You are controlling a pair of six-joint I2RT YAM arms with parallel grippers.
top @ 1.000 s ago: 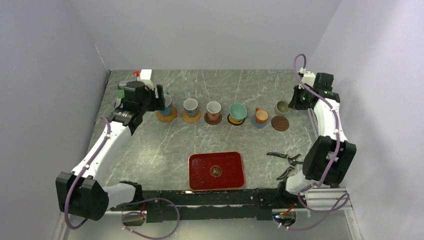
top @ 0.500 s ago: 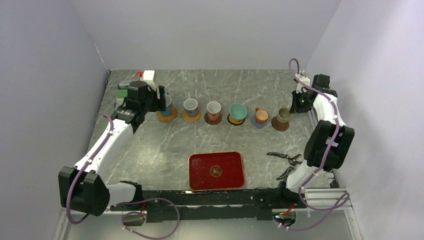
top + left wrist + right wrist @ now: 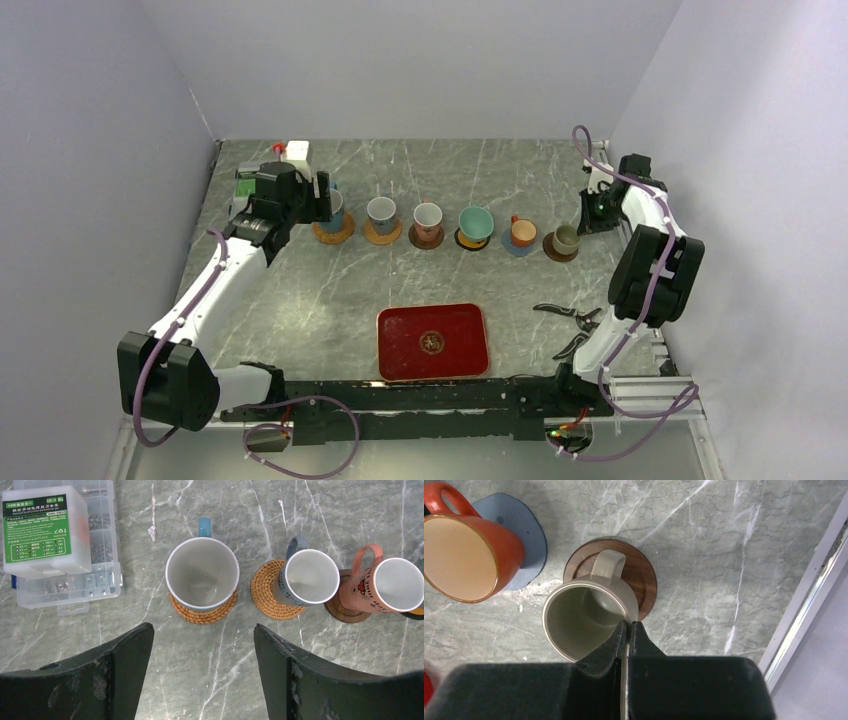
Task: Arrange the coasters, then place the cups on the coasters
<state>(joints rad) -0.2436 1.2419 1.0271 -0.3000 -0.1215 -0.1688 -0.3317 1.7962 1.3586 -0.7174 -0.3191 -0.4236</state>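
Observation:
Six cups stand in a row across the table, each over a coaster. My right gripper (image 3: 628,624) is shut on the rim of the grey-olive cup (image 3: 584,617), which sits partly over a dark brown coaster (image 3: 644,580), handle pointing away; whether it rests there I cannot tell. Left of it, the orange cup (image 3: 461,562) stands on the blue-grey coaster (image 3: 526,537). My left gripper (image 3: 202,626) hangs open and empty just before the large white cup with blue handle (image 3: 202,573) on its tan woven coaster (image 3: 200,615). A white cup (image 3: 307,577) and a second tan coaster (image 3: 265,592) follow, then a pink cup and the teal cup (image 3: 476,222).
A red tray (image 3: 432,342) lies near the front centre. Black pliers (image 3: 567,316) lie at the front right. A clear plastic parts box (image 3: 50,540) stands at the far left beside the first cup. The table's right edge rail (image 3: 809,595) runs close to my right gripper.
My right gripper has carried the grey-olive cup forward and left, from behind the dark brown coaster to over it. The left arm has barely moved and stays open.

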